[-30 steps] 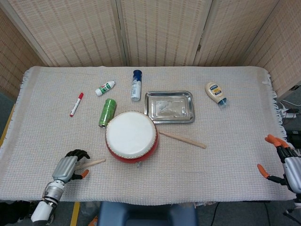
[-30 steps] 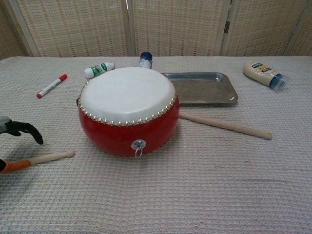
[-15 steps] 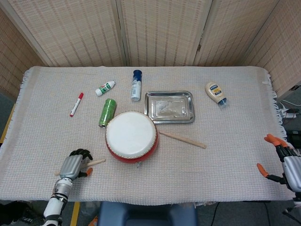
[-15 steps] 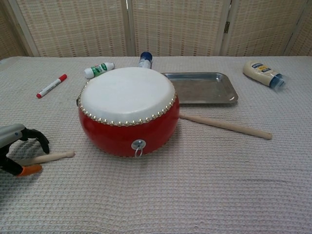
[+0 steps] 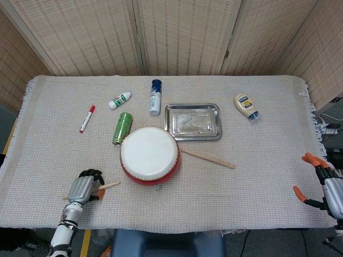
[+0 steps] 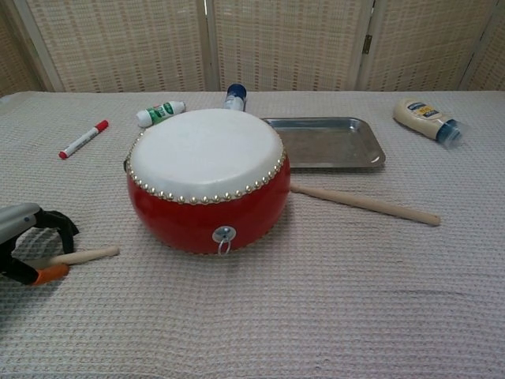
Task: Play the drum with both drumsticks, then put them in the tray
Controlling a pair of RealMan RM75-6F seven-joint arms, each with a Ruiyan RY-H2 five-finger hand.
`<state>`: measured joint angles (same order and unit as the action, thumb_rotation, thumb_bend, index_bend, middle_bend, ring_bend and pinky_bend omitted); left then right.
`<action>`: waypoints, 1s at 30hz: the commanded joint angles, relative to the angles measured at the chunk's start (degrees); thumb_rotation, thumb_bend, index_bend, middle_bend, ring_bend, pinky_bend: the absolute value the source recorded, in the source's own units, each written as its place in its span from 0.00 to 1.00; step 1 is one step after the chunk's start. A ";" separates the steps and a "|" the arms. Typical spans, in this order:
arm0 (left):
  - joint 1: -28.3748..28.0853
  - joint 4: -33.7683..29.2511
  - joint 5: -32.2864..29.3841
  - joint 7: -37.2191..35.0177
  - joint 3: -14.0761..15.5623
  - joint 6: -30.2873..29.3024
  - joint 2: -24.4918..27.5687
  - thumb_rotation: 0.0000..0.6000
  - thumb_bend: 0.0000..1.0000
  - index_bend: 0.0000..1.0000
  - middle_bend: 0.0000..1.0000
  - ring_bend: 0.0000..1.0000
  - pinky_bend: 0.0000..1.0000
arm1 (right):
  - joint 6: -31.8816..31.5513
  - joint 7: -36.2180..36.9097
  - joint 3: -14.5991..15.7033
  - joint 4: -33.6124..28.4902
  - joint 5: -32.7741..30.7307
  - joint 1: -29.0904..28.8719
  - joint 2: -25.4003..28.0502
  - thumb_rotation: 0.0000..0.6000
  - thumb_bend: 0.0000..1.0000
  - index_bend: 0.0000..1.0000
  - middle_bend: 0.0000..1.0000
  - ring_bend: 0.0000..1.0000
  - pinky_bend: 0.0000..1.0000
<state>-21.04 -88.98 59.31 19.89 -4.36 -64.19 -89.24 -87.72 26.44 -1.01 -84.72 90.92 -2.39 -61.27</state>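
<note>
The red drum with a white head stands at the table's middle front. Right behind it is the empty metal tray. One wooden drumstick lies on the cloth left of the drum. My left hand straddles its middle, fingers arched over it and the thumb on the other side, with a gap still showing. The second drumstick lies right of the drum. My right hand hovers at the table's right edge with its fingers spread, holding nothing.
A red marker, a white-and-green tube, a green can and a blue-capped bottle lie behind the drum to the left. A mayonnaise bottle lies at back right.
My left hand moved right and lowered over the drumstick's middle, its fingers curling around it. The stick has barely shifted. The right hand has stayed put.
</note>
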 commanded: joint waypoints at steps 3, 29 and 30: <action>1.26 -0.23 4.34 -6.67 0.47 -0.81 1.19 1.00 0.47 0.57 0.36 0.23 0.14 | -0.26 0.19 -0.01 -0.09 0.02 0.13 0.09 0.82 0.27 0.04 0.15 0.04 0.20; 5.62 15.25 24.41 -108.78 -0.20 -1.88 5.39 1.00 0.52 0.49 0.46 0.35 0.28 | -0.72 -3.09 -0.23 -3.66 0.46 0.02 0.92 0.83 0.27 0.05 0.15 0.04 0.17; 5.62 15.25 24.41 -108.78 -0.20 -1.88 5.39 1.00 0.53 0.49 0.46 0.35 0.29 | -0.72 -3.09 -0.23 -3.66 0.46 0.02 0.92 0.83 0.27 0.05 0.15 0.04 0.17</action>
<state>-15.48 -77.84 81.42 -78.24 -4.59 -68.00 -83.86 -88.45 23.36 -1.24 -88.36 91.38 -2.37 -60.35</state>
